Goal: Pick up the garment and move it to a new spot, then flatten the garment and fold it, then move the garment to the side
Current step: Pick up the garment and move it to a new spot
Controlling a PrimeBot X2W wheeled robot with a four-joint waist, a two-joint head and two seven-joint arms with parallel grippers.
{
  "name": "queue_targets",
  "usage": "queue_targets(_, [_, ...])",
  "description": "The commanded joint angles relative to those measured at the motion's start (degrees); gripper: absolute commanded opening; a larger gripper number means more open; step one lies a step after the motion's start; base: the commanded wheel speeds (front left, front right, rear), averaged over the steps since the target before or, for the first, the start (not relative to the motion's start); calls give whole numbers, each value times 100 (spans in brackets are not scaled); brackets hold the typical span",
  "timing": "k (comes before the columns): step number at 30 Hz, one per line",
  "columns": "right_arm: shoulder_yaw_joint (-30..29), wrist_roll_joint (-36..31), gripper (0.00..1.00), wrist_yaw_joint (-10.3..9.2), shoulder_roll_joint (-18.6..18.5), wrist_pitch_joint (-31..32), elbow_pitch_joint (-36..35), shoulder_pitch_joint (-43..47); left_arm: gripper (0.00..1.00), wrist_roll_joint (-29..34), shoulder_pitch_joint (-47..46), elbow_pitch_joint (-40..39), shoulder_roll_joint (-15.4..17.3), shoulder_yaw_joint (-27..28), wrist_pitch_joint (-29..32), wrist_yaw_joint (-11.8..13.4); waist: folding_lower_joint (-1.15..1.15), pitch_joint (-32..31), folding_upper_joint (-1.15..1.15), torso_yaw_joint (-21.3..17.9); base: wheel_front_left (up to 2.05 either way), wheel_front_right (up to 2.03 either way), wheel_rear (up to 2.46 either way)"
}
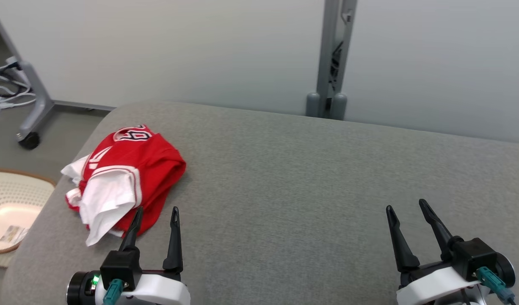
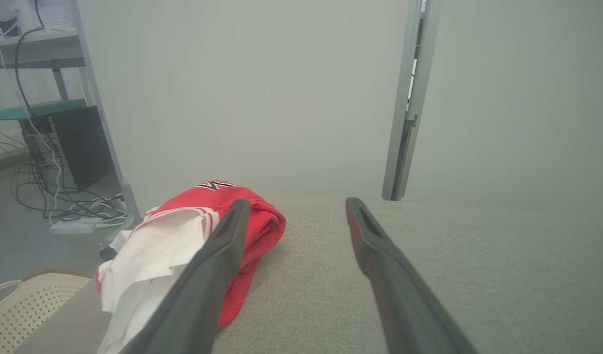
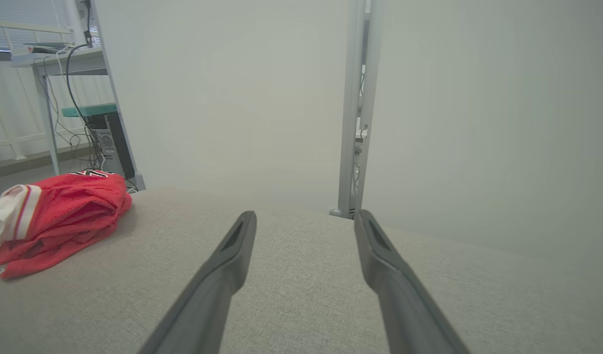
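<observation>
Head view: garment [image 1: 126,178] bunched, nothing gripped.
It lies at the left edge of the surface [image 1: 306,178]; left end effector [image 1: 157,209] spread open over the near-left, right end effector [image 1: 405,204] open near-right.

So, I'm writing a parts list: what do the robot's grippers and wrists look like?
The left gripper and right gripper each have two long, tapering black fingers with slotted tips, on a black block and glossy white wrist shell. A teal cable plug sits at each wrist; a small green light glows on the left one's black collar.
</observation>
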Motion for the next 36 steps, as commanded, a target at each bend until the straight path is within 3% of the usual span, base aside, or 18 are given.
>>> queue_targets(1, [16, 74, 100, -2, -30, -17, -36, 57, 100, 50, 49, -26, 27, 33, -10, -20, 0, 13, 0, 533, 0, 0, 0])
queue_targets(8, [179, 220, 100, -2, -32, -14, -110, 103, 100, 146, 119, -51, 25, 157, -10, -115, 0, -42, 0, 1383, 0, 0, 0])
queue_targets(12, [452, 180, 100, -2, -36, -12, -132, -123, 100, 24, 141, -201, 21, 329, -10, -15, 0, 119, 0, 1547, 0, 0, 0])
queue_targets(19, [751, 200, 100, -2, -34, -12, 33, -407, 100, -74, 258, -446, 23, 503, -10, 147, 0, 238, 0, 1634, 0, 0, 0])
queue_targets(36, [764, 333, 100, -2, -34, -12, 130, -316, 100, -106, 233, -272, 26, 598, -9, 96, 0, 120, 0, 1546, 0, 0, 0])
